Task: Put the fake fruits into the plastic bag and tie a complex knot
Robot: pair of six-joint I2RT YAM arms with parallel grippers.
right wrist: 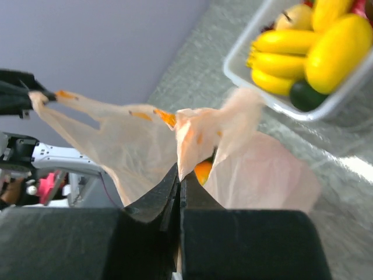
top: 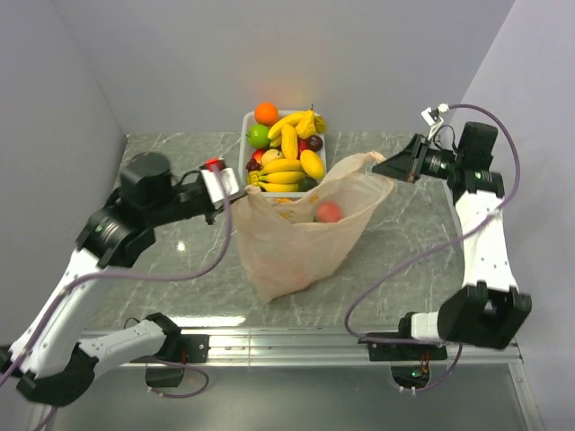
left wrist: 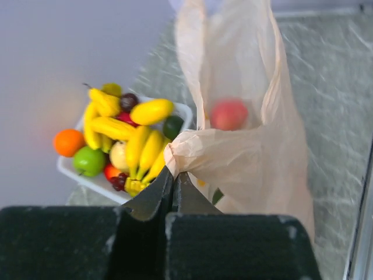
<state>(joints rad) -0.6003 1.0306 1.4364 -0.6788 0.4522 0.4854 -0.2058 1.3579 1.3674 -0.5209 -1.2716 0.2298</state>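
The plastic bag (top: 301,238) hangs open above the middle of the table, stretched between both grippers. My left gripper (top: 235,187) is shut on its bunched left handle (left wrist: 186,153). My right gripper (top: 384,167) is shut on the right handle (right wrist: 195,137). A red-yellow fake fruit (top: 329,212) lies inside the bag, seen through the plastic in the left wrist view (left wrist: 228,114). Something orange (right wrist: 203,172) shows in the bag's mouth. The other fake fruits (top: 287,153), bananas, an orange and a green apple among them, are piled in the white tray (top: 245,126). No knot shows in any view.
The tray (left wrist: 87,181) sits behind the bag against the back wall. A small red thing (top: 213,164) shows beside my left wrist. Grey walls close in at the left, back and right. A metal rail (top: 296,339) runs along the near table edge, and cables loop from both arms.
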